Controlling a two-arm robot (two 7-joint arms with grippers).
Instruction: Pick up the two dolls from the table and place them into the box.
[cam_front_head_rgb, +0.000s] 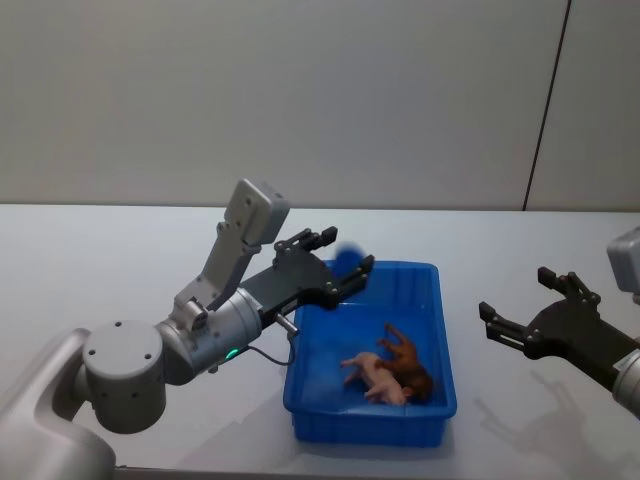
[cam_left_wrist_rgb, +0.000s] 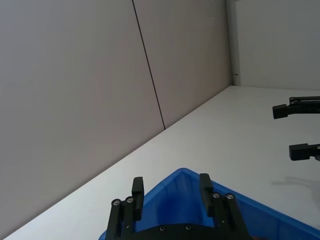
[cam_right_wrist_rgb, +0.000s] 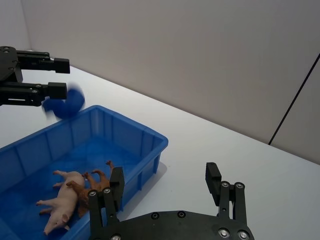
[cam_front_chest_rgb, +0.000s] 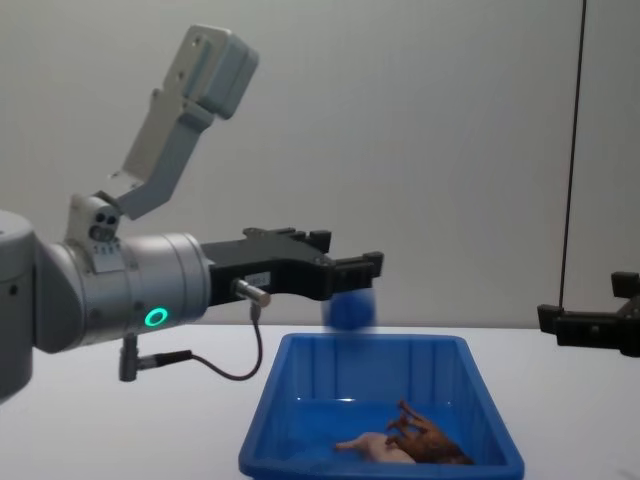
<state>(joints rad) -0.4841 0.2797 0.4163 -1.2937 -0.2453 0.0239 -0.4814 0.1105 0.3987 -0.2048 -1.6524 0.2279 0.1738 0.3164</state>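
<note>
The blue box (cam_front_head_rgb: 438, 330) stands on the table before me. Inside it, near the front right, a brown lion doll (cam_front_head_rgb: 410, 364) and a pale pink animal doll (cam_front_head_rgb: 374, 377) lie side by side, also seen from the right wrist as the lion (cam_right_wrist_rgb: 93, 183) and the pink animal (cam_right_wrist_rgb: 63, 201). My left gripper (cam_front_head_rgb: 345, 252) hovers open over the box's far left corner. A rounded blue figure (cam_front_chest_rgb: 350, 308) is in the air just under its fingers, above the box rim (cam_front_chest_rgb: 370, 340), free of them. My right gripper (cam_front_head_rgb: 515, 292) rests open to the right of the box, holding nothing.
The white table (cam_front_head_rgb: 120, 260) runs wide to the left of the box and behind it. A grey wall with a dark vertical seam (cam_front_head_rgb: 548, 100) rises at the table's far edge.
</note>
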